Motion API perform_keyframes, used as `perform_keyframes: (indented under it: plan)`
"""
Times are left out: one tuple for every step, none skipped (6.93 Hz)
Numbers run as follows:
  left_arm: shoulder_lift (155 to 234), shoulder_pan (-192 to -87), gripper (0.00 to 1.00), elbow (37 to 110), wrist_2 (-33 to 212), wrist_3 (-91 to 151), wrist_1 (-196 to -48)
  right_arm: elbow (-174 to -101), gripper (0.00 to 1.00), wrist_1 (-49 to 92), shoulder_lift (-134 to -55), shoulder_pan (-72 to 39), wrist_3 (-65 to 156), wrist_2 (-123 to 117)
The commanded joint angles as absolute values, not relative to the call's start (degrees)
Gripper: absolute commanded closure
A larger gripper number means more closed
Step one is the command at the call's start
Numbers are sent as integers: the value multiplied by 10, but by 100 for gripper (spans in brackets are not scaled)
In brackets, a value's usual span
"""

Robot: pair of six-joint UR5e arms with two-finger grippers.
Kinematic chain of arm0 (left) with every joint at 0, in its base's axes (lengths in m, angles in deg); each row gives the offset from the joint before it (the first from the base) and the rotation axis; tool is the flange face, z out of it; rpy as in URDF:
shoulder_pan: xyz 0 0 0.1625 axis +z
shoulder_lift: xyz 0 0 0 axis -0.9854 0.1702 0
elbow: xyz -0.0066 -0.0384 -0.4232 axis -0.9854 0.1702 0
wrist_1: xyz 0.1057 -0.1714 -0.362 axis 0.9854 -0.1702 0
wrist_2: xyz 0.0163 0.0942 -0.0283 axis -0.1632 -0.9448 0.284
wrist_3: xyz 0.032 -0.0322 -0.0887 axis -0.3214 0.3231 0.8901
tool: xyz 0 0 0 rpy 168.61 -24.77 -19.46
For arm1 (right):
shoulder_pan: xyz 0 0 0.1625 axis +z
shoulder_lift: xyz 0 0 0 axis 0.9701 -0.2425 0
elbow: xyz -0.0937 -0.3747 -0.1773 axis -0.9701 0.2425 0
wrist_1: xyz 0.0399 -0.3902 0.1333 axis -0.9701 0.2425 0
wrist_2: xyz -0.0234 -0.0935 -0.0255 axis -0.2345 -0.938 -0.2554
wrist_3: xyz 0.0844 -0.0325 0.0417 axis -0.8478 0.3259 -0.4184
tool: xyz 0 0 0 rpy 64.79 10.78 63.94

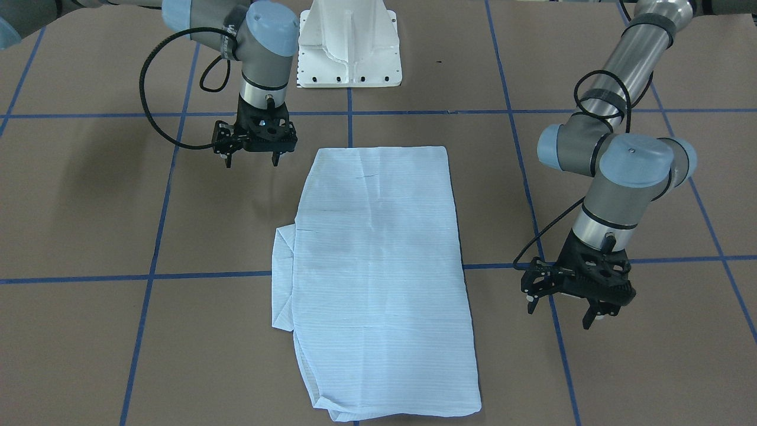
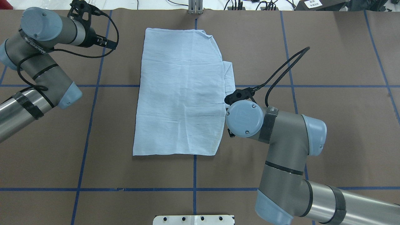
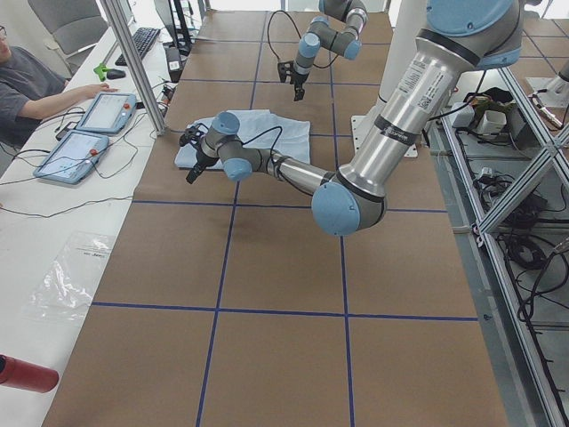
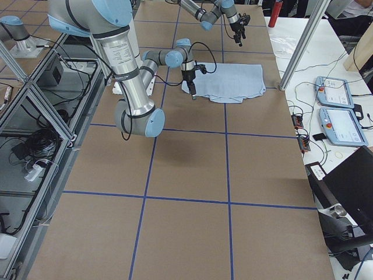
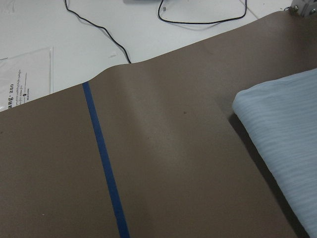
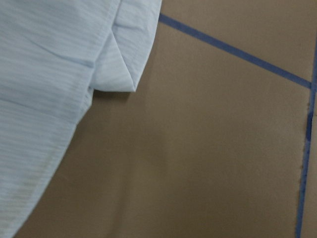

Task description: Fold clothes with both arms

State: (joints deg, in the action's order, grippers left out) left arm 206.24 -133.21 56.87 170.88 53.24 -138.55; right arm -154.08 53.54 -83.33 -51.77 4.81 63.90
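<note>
Where the brown counter (image 1: 207, 236) is crossed by blue tape lines (image 1: 207, 275), the shirt (image 1: 378, 266) is seen laid flat at its middle, folded into a long panel, with a small folded flap sticking out on the robot's right side. The jaws of the right arm (image 1: 260, 59) are spread wide and empty near the shirt's corner closest to the white pedestal (image 1: 349, 47). The jaws of the left arm (image 1: 615, 177) are likewise spread wide, nothing gripped, beside the opposite long edge, clear of the cloth.
</note>
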Motion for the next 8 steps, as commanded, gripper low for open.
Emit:
perform_keyframes:
  plan:
    - [2025,-1301,0,648,1709,610,-1376,-1569,0,426,-837,-510,-44,655]
    - [1987,-1273,0,724,1722,664,-1364,-1575,0,360,-844,-509,-96,655]
    - [1953,-1225,0,789,1721,733,-1360,-1582,0,324,-855,-511,-159,652]
    - [1918,-1187,0,850,1721,781,-1360,-1587,0,308,-858,-512,-217,645]
    - [1886,-1143,0,900,1715,835,-1353,-1587,0,305,-874,-528,-286,602]
    - [1868,-1103,0,915,1681,871,-1344,-1587,0,301,-874,-539,-314,579]
    - [1863,-1056,0,914,1641,905,-1342,-1587,0,301,-875,-540,-320,579]
    - [1864,-1033,0,913,1619,921,-1309,-1587,0,301,-875,-540,-319,579]
